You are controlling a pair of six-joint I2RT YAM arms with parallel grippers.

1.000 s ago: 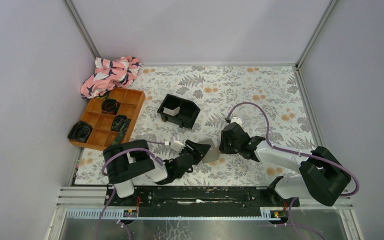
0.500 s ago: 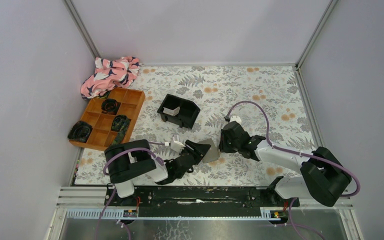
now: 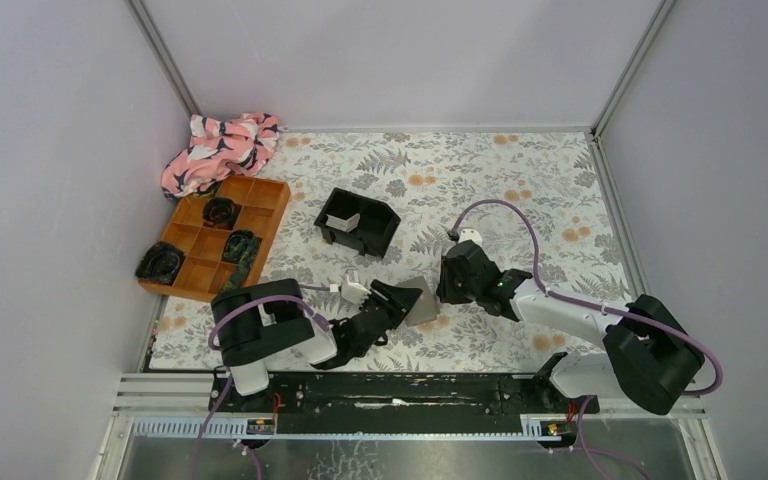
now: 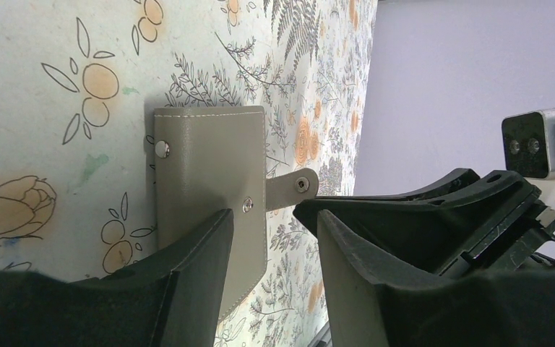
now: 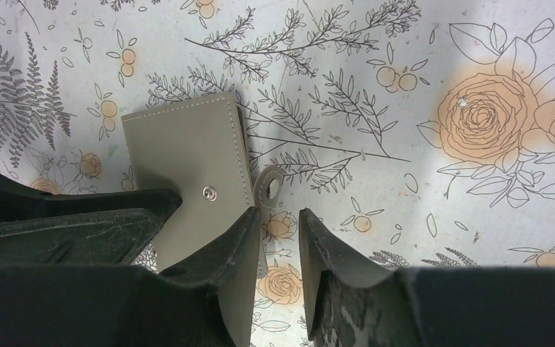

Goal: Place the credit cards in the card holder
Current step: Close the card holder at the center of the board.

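The grey-taupe card holder (image 3: 421, 301) (image 4: 209, 166) (image 5: 188, 148) lies folded shut on the flowered mat, its snap strap (image 5: 269, 186) (image 4: 293, 188) sticking out to one side. My left gripper (image 3: 400, 298) (image 4: 273, 217) is open; one of its fingers (image 4: 188, 267) overlaps the holder's face, the other stands off its edge. My right gripper (image 3: 448, 284) (image 5: 279, 213) is open with a narrow gap, its tips just short of the strap and nothing between them. A stack of pale credit cards (image 3: 345, 220) rests in the black tray (image 3: 375, 232).
An orange compartment tray (image 3: 260, 205) with dark items sits at the left, a pink patterned cloth (image 3: 218, 150) behind it. Grey walls close in the mat on three sides. The two arms meet tip to tip over the card holder.
The right gripper's jaws have narrowed a little and it has edged left toward the holder's strap. The left gripper and the holder have not moved.
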